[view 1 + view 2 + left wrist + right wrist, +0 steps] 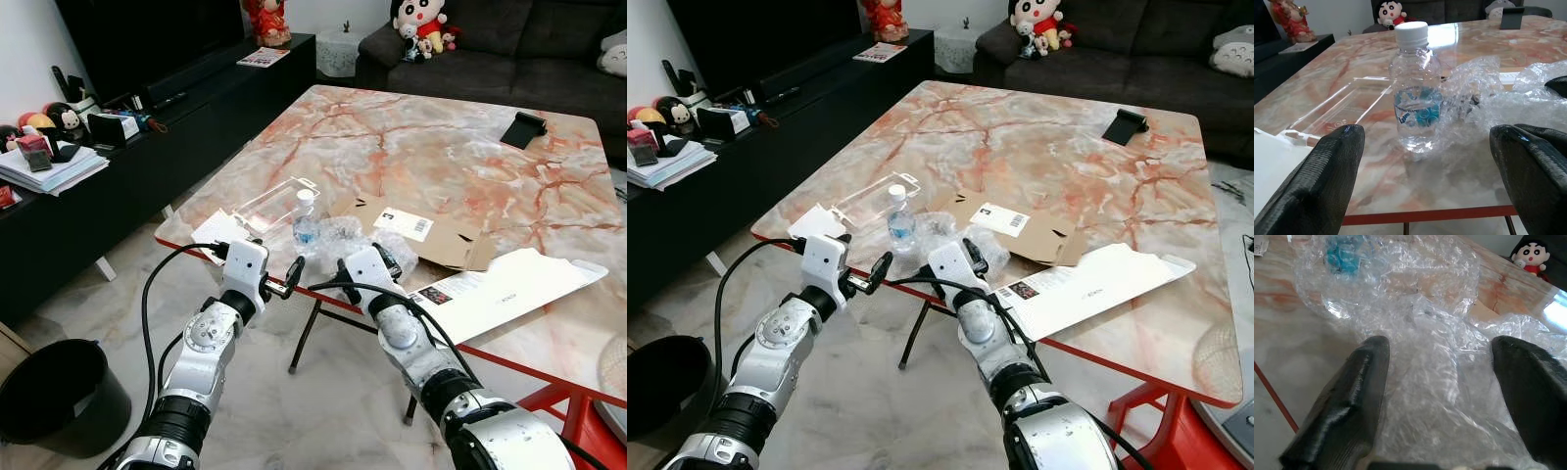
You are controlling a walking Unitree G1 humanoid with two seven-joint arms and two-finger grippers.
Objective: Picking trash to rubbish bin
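Standing upright near the front edge of the marble table (460, 147), a small water bottle (305, 221) with a white cap and a blue label serves as the marker for everything else. Right beside the bottle, on the side away from the TV cabinet, lies a crumpled heap of clear bubble wrap (345, 238), touching or nearly touching the bottle's base. Behind the bottle, toward the TV cabinet (147, 147), a clear plastic tray (276, 202) rests flat on the tabletop. Beyond the bubble wrap from the bottle sits a flattened cardboard piece (431, 235) with a white label, and further along the front edge a long white carton (509, 289) lies flat.

The left gripper (284, 279) hangs just off the table edge in front of the bottle, its two black fingers (1327, 181) spread wide with nothing between them, the bottle framed in the gap in the left wrist view. The right gripper (1442, 382) is over the table edge at the bubble wrap, next to the bottle, its fingers (1352, 396) also parted on either side of the wrap; I cannot tell whether they touch it.

Down on the floor, well apart from the bottle on the cabinet side, stands a black bin (59, 392).
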